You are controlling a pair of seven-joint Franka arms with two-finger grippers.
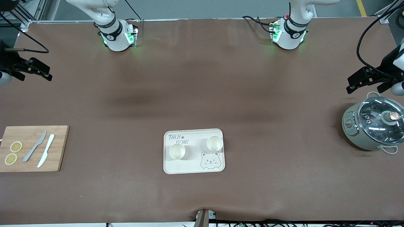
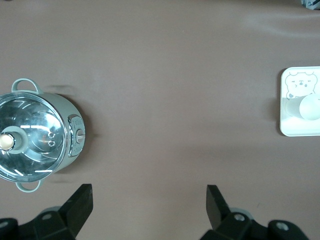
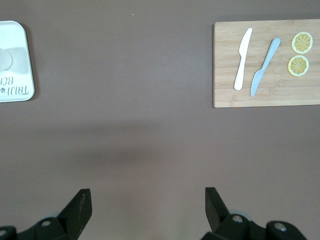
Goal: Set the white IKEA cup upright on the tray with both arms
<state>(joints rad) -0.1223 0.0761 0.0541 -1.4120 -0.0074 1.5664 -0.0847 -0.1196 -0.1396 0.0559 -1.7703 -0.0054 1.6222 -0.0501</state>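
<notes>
Two white cups (image 1: pixel 177 151) (image 1: pixel 215 143) stand upright on the tray (image 1: pixel 189 167); left hand (image 1: pixel 363 80) and right hand (image 1: pixel 33 70), wide open and empty, hang well apart from the tray; placement looks complete; no further move seems needed.

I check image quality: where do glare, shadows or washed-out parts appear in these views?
Front view: streaks of glare on the pot's glass lid, soft arm shadows on the brown table. Left wrist view: the same lid glare; the tray and its cup look washed out.
</notes>
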